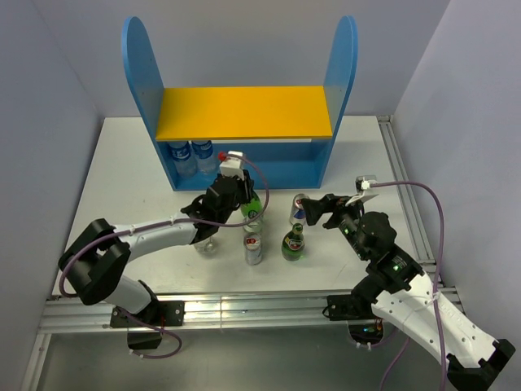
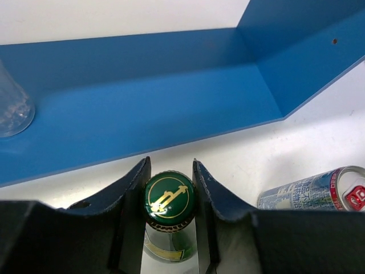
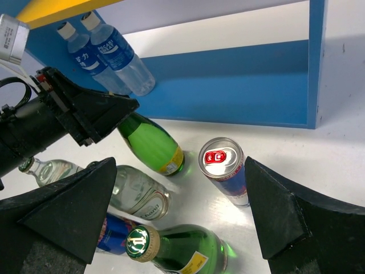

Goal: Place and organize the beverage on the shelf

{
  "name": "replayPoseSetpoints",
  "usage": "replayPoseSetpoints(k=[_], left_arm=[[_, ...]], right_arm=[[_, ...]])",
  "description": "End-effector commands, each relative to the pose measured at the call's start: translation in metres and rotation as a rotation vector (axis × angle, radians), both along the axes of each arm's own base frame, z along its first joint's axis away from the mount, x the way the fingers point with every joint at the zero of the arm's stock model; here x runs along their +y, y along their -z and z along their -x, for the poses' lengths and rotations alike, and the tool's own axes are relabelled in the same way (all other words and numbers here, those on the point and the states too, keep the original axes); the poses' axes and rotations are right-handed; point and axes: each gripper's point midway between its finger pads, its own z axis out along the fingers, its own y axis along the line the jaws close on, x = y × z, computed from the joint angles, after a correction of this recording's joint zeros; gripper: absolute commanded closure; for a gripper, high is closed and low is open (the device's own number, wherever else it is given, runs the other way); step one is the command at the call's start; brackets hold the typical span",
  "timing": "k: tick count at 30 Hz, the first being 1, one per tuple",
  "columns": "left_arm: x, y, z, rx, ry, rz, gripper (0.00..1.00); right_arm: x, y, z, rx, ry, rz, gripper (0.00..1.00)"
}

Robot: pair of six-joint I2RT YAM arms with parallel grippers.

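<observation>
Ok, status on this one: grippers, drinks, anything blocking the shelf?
Left gripper shut on green bottle at cap, tilted before shelf. Right gripper open beside upright can. Water bottles fill lower tier's left end.

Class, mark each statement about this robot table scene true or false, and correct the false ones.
1. The left gripper is shut on the cap of a dark green bottle. True.
2. The right gripper is shut on the blue-silver can. False: it is open, and the can is not gripped.
3. Two water bottles stand on the lower tier of the shelf. True.
4. The silver-red can stands on the yellow top board. False: it stands on the table.
</observation>
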Motion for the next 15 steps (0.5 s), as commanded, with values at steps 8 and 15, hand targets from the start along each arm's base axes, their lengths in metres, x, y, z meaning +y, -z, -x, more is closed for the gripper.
replayPoseSetpoints(k=[8,15], left_arm=[[0.023,-0.117,-0.004,-0.135,-0.153,-0.031,1.0],[0.05,-0.196,0.002,-0.241,-0.225,-0.009,1.0]], right_arm=[[0.001,-0.013,-0.001,-0.046,0.005,-0.044,0.0],[-0.001,-0.016,0.002,-0.058,0.003,-0.059,0.0]])
